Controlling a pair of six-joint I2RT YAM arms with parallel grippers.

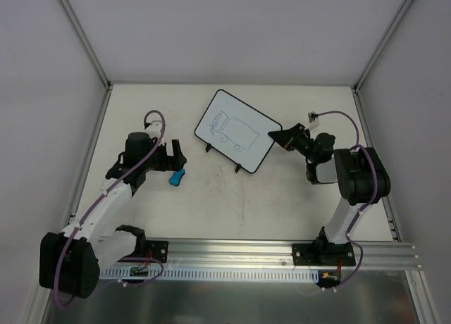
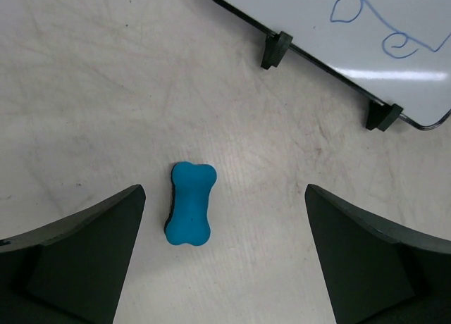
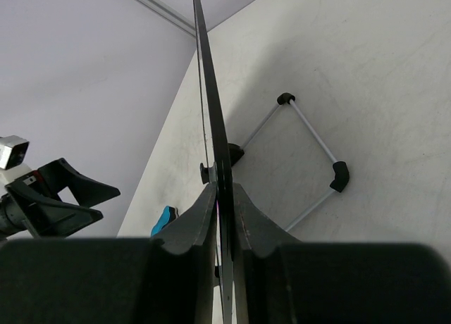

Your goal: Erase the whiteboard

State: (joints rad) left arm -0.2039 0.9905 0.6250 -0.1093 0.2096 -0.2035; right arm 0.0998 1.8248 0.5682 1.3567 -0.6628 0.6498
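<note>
Only a blue line drawing of a truck-like vehicle marks the whiteboard [image 1: 239, 132].

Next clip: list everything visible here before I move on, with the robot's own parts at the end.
whiteboard: one, white with a black rim and a blue line drawing, tilted up mid-table
eraser: one, blue over black, on the table to the near left of the whiteboard
wire stand: one, silver with black corners, on the table behind the whiteboard
table: one, off-white, scuffed
rail: one, silver, along the near edge, under both arm bases
left gripper: one, black, open above the eraser
right gripper: one, black, shut on the whiteboard's edge
</note>
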